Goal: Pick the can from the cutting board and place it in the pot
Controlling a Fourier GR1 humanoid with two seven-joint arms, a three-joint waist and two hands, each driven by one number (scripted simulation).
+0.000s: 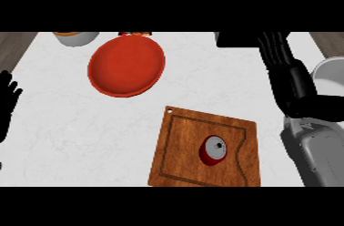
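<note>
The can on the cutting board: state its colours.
Red body with a grey top, in the head view: can.

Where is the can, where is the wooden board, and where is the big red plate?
can (214, 150): head view, on its grey top.
cutting board (180, 147): head view, on bare wood left of the can.
red plate (126, 65): head view, on its middle.

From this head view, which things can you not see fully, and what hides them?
- Pot: cut by the right edge, partly behind the right hand.
- Grey bowl: cut by the top band.
- Small red object: mostly behind the red plate.
- Left hand: cut by the left edge.
</note>
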